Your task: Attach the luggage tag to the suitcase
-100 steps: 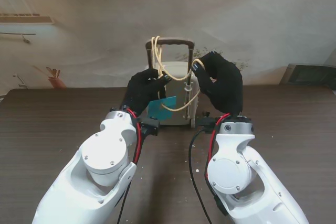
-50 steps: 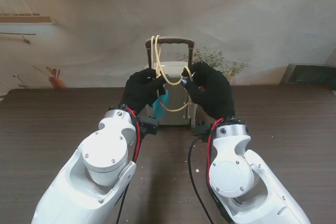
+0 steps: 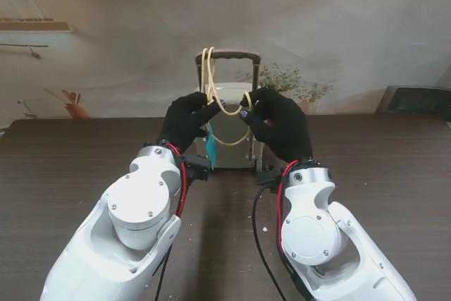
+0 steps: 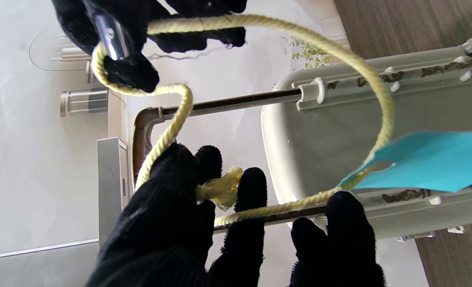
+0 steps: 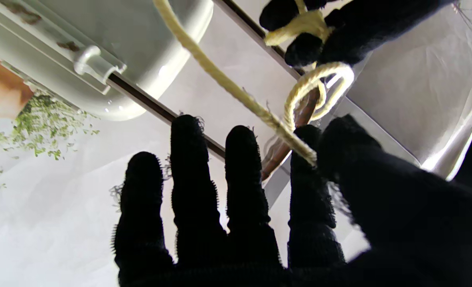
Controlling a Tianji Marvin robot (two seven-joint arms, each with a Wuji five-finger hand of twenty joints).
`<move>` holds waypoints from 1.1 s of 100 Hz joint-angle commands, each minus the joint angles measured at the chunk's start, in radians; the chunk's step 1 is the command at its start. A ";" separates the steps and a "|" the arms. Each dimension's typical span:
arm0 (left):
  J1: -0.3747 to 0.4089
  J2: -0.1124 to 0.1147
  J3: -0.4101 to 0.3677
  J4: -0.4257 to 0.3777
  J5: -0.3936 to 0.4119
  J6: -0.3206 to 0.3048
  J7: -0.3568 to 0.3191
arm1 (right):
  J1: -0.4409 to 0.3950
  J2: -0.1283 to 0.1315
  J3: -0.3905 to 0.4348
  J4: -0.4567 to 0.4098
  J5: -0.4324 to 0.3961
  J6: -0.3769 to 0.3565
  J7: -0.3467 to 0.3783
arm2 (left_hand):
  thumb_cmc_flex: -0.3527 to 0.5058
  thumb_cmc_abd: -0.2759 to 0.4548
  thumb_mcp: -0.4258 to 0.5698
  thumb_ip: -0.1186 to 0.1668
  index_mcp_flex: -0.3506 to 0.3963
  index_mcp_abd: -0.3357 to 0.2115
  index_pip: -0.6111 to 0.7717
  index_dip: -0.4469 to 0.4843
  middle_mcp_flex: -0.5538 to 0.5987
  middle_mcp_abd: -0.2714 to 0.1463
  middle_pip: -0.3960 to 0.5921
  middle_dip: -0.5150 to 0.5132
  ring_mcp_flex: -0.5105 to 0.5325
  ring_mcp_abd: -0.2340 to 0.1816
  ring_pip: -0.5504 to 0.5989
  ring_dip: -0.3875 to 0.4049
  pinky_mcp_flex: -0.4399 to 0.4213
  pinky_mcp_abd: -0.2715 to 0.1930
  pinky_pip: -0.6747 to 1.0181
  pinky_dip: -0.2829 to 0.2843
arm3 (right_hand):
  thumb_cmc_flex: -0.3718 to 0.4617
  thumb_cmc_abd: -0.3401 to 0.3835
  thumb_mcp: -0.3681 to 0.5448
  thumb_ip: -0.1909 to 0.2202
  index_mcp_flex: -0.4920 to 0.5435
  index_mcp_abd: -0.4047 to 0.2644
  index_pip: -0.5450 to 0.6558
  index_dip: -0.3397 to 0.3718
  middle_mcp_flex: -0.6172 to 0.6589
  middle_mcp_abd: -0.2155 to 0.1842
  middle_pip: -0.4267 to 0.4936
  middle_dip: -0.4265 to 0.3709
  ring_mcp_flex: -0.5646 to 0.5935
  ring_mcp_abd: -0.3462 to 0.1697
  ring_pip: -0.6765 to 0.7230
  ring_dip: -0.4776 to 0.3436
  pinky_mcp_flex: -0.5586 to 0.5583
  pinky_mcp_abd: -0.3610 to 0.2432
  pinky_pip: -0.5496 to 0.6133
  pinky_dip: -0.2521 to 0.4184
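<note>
Threading the yellow cord (image 3: pixel 227 107) round the telescopic handle (image 3: pixel 229 55) of the pale suitcase (image 3: pixel 232 153), which stands upright on the dark tabletop (image 3: pixel 70 167) just beyond our two wrists. Our left hand (image 3: pixel 189 120) pinches the frayed, knotted end of the cord between thumb and forefinger, the other fingers (image 4: pixel 339 223) loosely curled beside the handle rail. Our right hand (image 3: pixel 278 123) pinches a bight of the same cord between thumb and forefinger, while its remaining fingers (image 5: pixel 188 159) stand straight and slightly apart. The teal luggage tag (image 3: pixel 211 147) hangs on the cord between the hands, against the face of the case.

To do this step well, we judge that both pinches should hold firm while the knotted end is passed through the loop held by the right hand, keeping the cord taut enough that the turns on the handle do not slip off, and then drawing the hands apart evenly to cinch.
</note>
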 commanded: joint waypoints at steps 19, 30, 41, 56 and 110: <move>0.011 -0.005 -0.005 -0.029 0.026 0.031 -0.011 | -0.017 0.022 0.011 -0.016 -0.022 0.020 0.064 | 0.023 0.008 0.004 -0.003 0.059 -0.125 0.002 -0.047 -0.123 0.037 0.063 0.178 -0.065 0.085 0.012 0.076 -0.137 -0.178 -0.011 0.090 | -0.143 -0.084 0.092 0.143 0.019 -0.036 -0.271 0.070 -0.047 -0.029 -0.040 0.007 -0.025 -0.030 -0.037 -0.011 -0.007 -0.037 -0.017 0.007; 0.014 -0.006 -0.006 -0.032 0.033 0.033 -0.007 | -0.022 0.029 0.014 -0.018 -0.041 0.015 0.082 | 0.030 0.018 -0.017 0.001 0.042 -0.146 0.010 -0.071 -0.227 0.062 -0.048 0.106 -0.075 0.058 -0.139 0.116 -0.249 -0.191 -0.087 0.019 | -0.168 -0.134 0.067 0.135 0.006 -0.037 -0.287 0.085 -0.061 -0.041 -0.043 0.007 -0.031 -0.039 -0.043 -0.012 -0.006 -0.042 -0.022 0.006; 0.018 -0.007 -0.007 -0.034 0.033 0.036 -0.003 | -0.023 0.030 0.013 -0.019 -0.037 0.016 0.088 | 0.032 0.019 -0.023 0.004 0.042 -0.153 0.005 -0.098 -0.272 0.064 -0.178 -0.004 -0.030 -0.124 -0.458 0.030 -0.248 -0.122 -0.317 -0.241 | -0.173 -0.136 0.065 0.131 0.005 -0.034 -0.290 0.086 -0.064 -0.039 -0.045 0.007 -0.035 -0.037 -0.046 -0.012 -0.008 -0.046 -0.029 0.003; 0.025 -0.003 -0.007 -0.038 0.042 0.031 -0.009 | -0.029 0.031 0.016 -0.023 -0.035 0.018 0.093 | 0.030 0.020 -0.034 0.008 0.052 -0.160 -0.012 -0.133 -0.284 0.055 -0.302 -0.165 -0.019 -0.249 -0.730 -0.235 -0.283 -0.083 -0.873 -0.071 | -0.180 -0.125 0.060 0.129 0.010 -0.033 -0.292 0.087 -0.063 -0.036 -0.046 0.007 -0.038 -0.036 -0.048 -0.011 -0.011 -0.047 -0.038 0.001; 0.065 0.006 0.000 -0.060 0.160 0.002 0.014 | -0.054 0.059 0.051 -0.049 -0.049 0.039 0.205 | 0.024 0.018 -0.042 0.011 0.079 -0.177 -0.109 -0.241 -0.312 0.032 -0.357 -0.235 -0.024 -0.309 -0.874 -0.390 -0.289 -0.100 -1.082 0.070 | -0.276 -0.122 -0.064 0.105 -0.243 0.249 -0.461 -0.078 -0.300 -0.004 -0.209 -0.099 -0.195 -0.033 -0.137 -0.017 -0.115 -0.066 -0.166 0.011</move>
